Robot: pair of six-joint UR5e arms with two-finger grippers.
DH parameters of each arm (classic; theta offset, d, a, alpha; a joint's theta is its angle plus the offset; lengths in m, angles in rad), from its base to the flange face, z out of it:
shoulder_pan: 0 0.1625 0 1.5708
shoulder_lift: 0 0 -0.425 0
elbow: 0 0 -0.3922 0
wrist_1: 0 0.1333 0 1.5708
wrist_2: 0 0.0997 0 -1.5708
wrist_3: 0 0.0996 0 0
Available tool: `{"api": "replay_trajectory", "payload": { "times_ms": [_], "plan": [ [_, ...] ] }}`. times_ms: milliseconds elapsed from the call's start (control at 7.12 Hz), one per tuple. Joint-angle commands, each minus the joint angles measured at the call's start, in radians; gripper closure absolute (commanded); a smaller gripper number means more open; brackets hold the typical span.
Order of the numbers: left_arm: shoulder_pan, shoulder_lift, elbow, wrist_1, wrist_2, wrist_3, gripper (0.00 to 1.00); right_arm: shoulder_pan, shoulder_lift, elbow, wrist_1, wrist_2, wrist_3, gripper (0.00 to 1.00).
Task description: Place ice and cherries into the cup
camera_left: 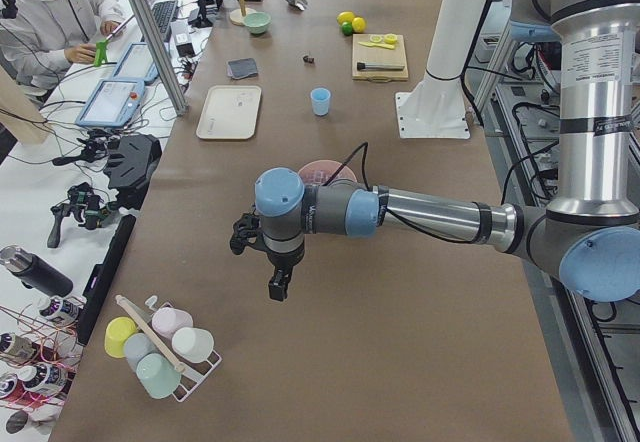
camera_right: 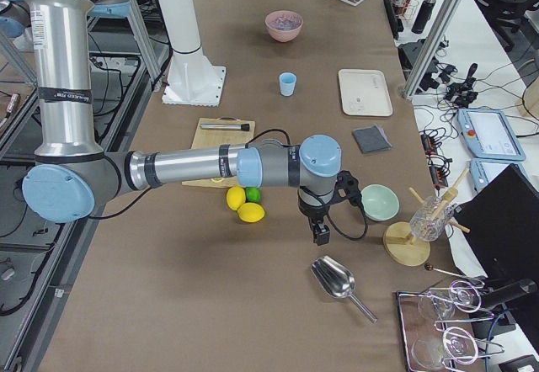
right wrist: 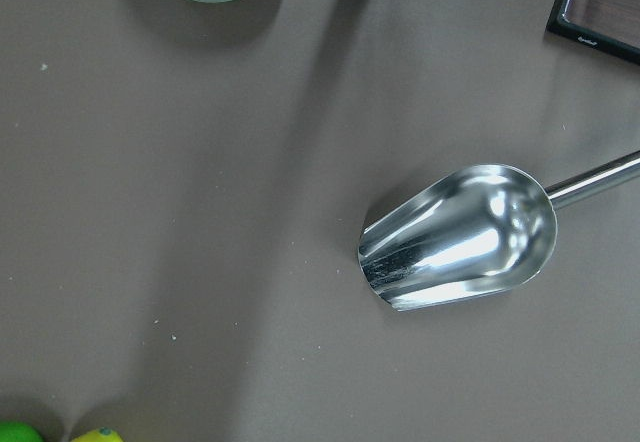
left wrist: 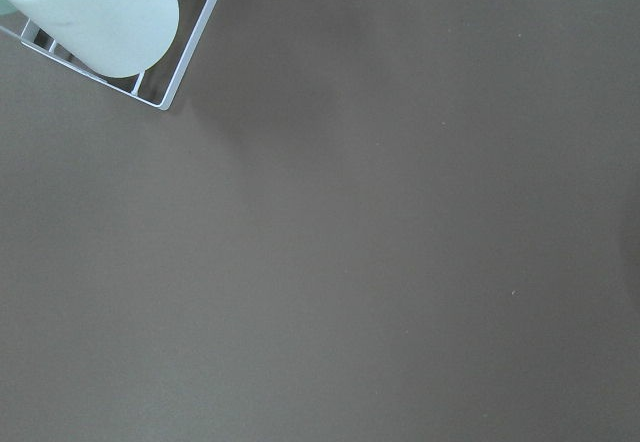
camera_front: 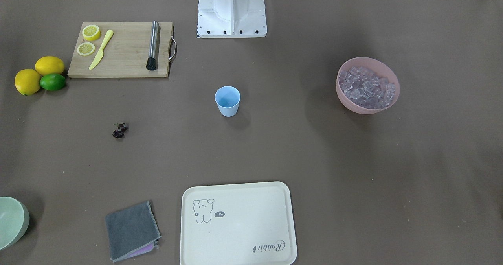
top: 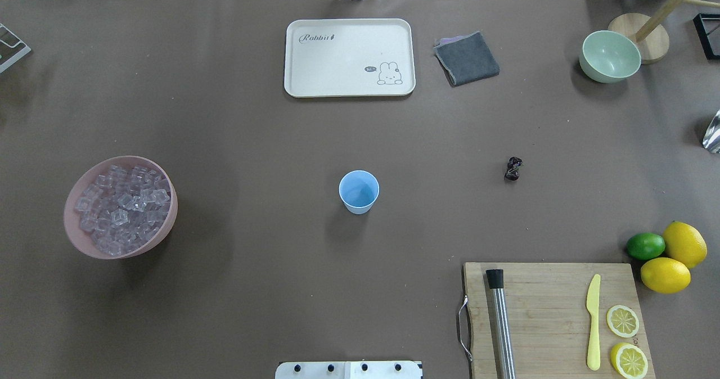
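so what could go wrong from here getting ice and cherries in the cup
1. The cup is small and stands free; ice tipped from the scoop may spill past its mouth or knock it over.
2. The bowl is quite full, so digging in could push cubes out.
3. The cherries are tiny and lie flat, easy to miss or drop.

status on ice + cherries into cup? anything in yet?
Done: nothing; the cup is empty. In hand: nothing that shows; the left gripper and right gripper hover at the table's ends, with the scoop lying below the right one. Left: everything; the ice sits in the pink bowl, and the cherries lie apart from the cup.
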Motion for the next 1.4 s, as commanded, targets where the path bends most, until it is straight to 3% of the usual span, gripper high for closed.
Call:
{"api": "replay_trajectory", "payload": {
  "times_ms": [0,842,1263],
  "plan": [
    [0.016,0.005,-0.017,0.001,0.008,0.003,0.04,0.000,-0.015,0.010,0.001,0.007,0.002,0.00],
    [0.011,0.029,-0.037,0.003,-0.001,-0.009,0.02,-0.002,-0.084,0.067,0.016,0.023,0.008,0.00],
    [0.020,0.025,-0.101,-0.011,-0.108,-0.100,0.02,-0.002,-0.169,0.145,0.018,0.098,0.006,0.00]
  ]
}}
